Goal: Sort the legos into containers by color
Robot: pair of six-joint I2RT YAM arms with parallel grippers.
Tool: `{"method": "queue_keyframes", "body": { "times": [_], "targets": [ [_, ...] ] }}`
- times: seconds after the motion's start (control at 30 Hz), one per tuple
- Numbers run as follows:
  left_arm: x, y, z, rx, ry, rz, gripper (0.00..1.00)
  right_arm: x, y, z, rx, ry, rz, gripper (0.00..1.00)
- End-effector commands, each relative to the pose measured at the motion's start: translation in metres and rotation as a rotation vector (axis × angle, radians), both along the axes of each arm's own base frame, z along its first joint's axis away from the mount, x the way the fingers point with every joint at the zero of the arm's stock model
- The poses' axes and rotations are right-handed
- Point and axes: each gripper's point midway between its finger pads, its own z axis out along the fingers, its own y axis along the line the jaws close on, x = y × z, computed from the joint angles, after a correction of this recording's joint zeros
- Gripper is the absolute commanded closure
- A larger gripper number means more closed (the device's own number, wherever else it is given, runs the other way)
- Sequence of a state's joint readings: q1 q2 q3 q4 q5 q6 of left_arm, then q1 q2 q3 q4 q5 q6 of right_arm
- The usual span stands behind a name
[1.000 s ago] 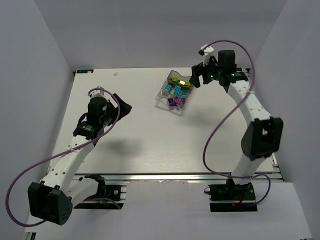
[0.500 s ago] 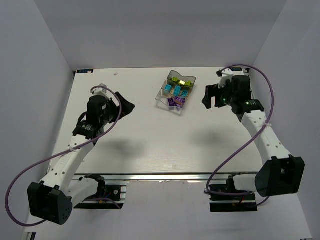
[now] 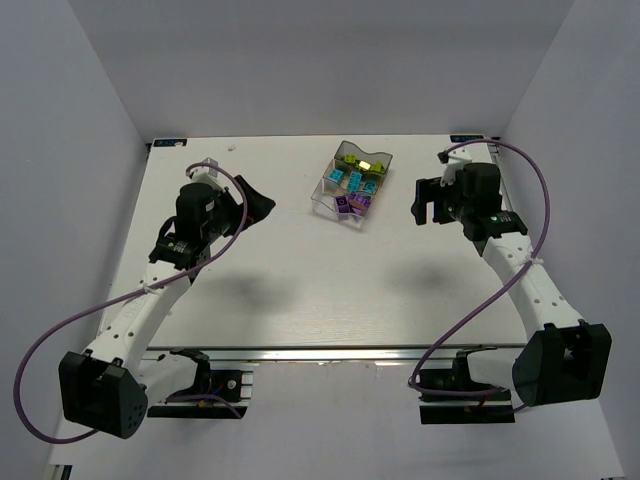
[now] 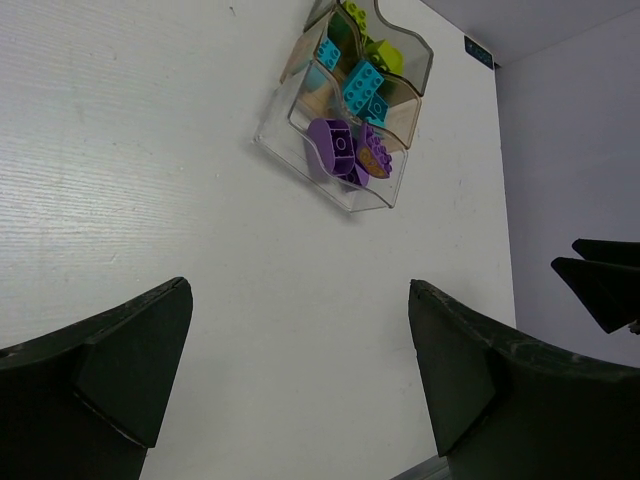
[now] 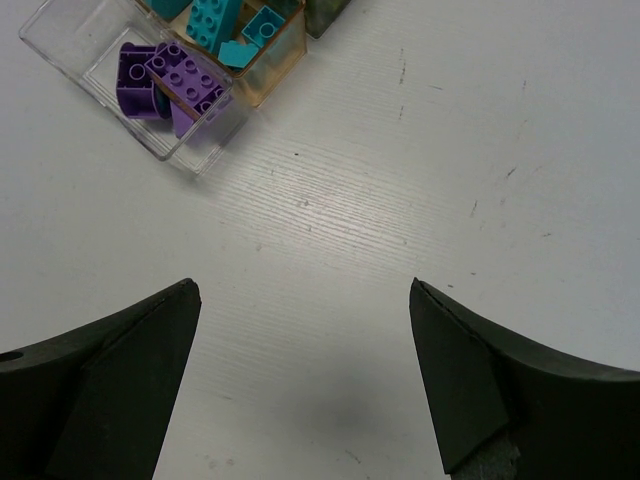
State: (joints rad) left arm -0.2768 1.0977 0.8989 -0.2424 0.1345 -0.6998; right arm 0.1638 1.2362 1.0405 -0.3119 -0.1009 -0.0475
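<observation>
Right end effector [image 3: 425, 203]: withdrawn from three-compartment tray [image 3: 317, 200], jaws apart, empty.
Left end effector [image 3: 256, 205]: apart, empty.
Legos [image 3: 355, 182]: colour-sorted; task looks finished.

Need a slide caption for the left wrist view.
Open left gripper faces the three-compartment tray, legos sorted green, cyan, purple.

No text, label or number can be read anywhere.

The legos [image 4: 362, 82] lie in the containers [image 4: 290, 148] on the table [image 4: 150, 200].
</observation>
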Motion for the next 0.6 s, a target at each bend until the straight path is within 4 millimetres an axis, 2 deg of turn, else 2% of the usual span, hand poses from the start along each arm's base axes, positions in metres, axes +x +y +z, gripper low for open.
{"method": "queue_keyframes", "body": {
  "times": [0.0, 0.57],
  "targets": [
    [0.001, 0.0, 0.028, -0.02, -0.081, -0.003, 0.02, 0.004, 0.003, 0.013, 0.02, -0.05, 0.012, 0.11],
    [-0.02, 0.009, 0.03, -0.033, -0.095, 0.022, 0.02, 0.0, 0.004, 0.011, 0.015, -0.052, 0.024, 0.11]
  ]
}}
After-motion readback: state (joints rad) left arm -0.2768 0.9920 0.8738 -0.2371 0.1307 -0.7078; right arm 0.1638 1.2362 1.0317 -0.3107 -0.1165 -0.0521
